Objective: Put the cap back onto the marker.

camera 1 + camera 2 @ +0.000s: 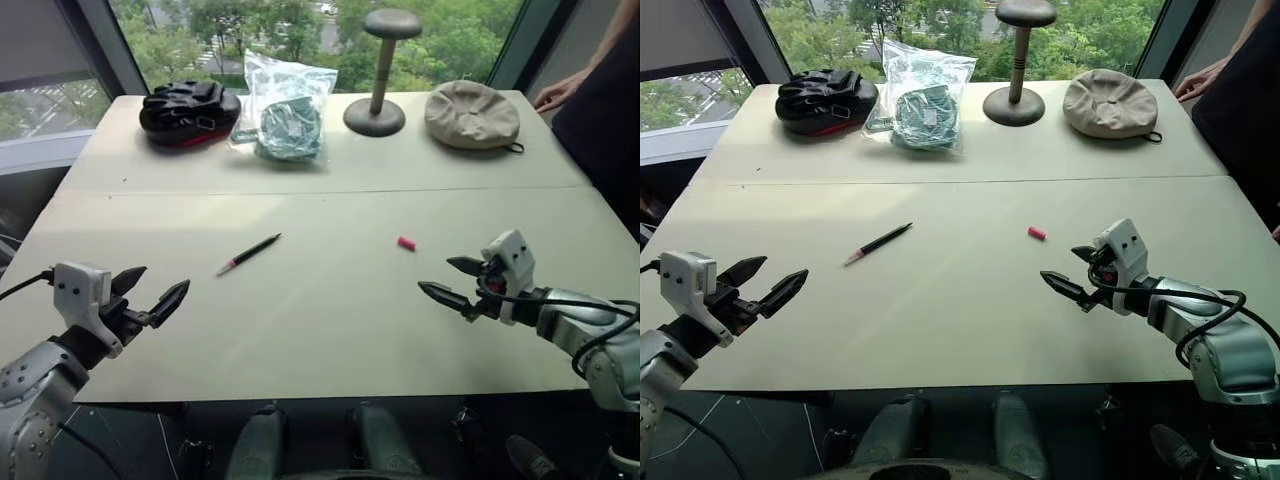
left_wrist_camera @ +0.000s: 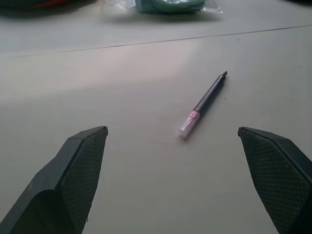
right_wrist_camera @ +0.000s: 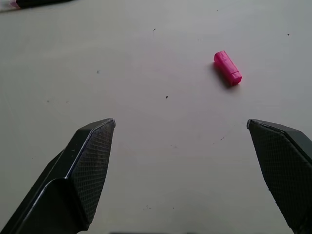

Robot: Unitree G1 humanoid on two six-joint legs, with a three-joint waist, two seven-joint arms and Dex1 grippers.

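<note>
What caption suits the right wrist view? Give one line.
Open right gripper hovers over the table, pink cap lying just ahead.

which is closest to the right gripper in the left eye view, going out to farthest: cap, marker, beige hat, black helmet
From the right gripper:
1. The cap, lying just ahead of it on the table.
2. The marker, lying toward the table's middle, on the left arm's side.
3. The beige hat, at the far edge on the right.
4. The black helmet, at the far left corner.
</note>
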